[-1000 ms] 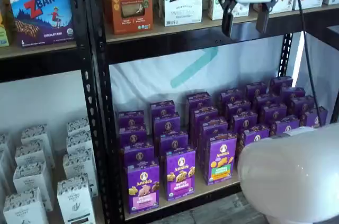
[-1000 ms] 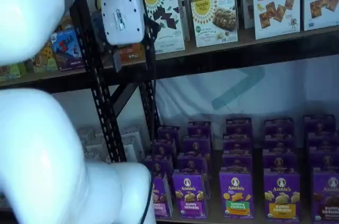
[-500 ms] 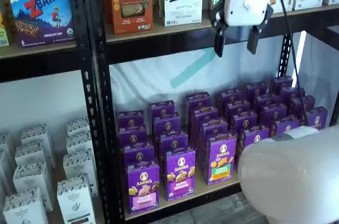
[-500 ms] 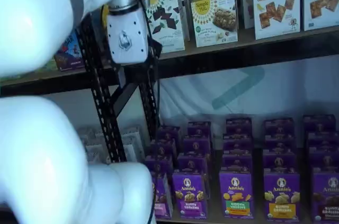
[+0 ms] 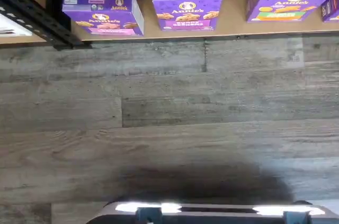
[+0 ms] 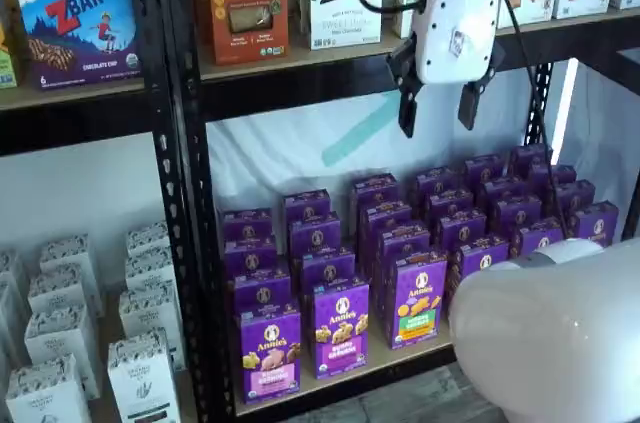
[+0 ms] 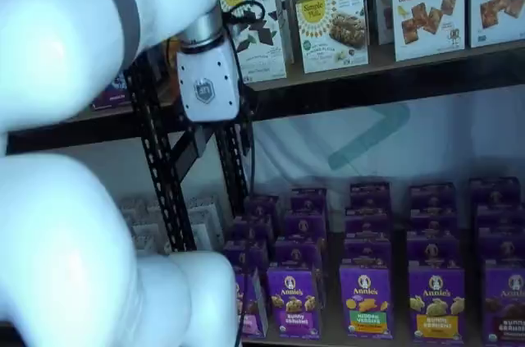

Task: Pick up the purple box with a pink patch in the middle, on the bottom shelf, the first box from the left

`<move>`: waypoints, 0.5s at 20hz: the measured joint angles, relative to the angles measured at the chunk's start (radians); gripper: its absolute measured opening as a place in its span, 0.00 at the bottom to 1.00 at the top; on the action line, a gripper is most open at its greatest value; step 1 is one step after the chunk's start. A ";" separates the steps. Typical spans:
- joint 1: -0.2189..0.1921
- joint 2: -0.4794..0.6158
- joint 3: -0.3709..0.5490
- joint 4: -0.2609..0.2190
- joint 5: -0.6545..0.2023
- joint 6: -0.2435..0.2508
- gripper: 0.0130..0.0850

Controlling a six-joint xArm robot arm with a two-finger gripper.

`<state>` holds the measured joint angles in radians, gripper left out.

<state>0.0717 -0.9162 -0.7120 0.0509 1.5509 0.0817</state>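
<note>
The purple box (image 6: 270, 351) with a pink patch stands upright at the front left of the bottom shelf (image 6: 388, 359). It also shows in the wrist view (image 5: 103, 12). In a shelf view only its edge (image 7: 248, 304) shows beside the white arm. My gripper (image 6: 438, 108) hangs well above the purple rows, just below the upper shelf's rail, up and to the right of the box. Its two black fingers (image 6: 408, 111) stand plainly apart with nothing between them: it is open. In a shelf view only its white body (image 7: 209, 78) is clear.
Like purple boxes stand beside it, one with a purple label (image 6: 340, 328) and one with a green patch (image 6: 417, 298), with rows behind. A black upright (image 6: 185, 203) borders the bay. White boxes (image 6: 60, 328) fill the left bay. The arm's white link (image 6: 550, 333) bulks at lower right.
The gripper has come down and drifted left, from in front of the upper shelf's boxes to just below that shelf's rail. Its fingers have stayed apart.
</note>
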 joint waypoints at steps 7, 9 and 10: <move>-0.004 0.014 0.087 0.007 -0.102 -0.009 1.00; 0.001 0.022 0.115 0.008 -0.136 -0.006 1.00; 0.005 0.026 0.129 0.007 -0.156 -0.003 1.00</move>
<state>0.0768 -0.8900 -0.5832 0.0575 1.3953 0.0789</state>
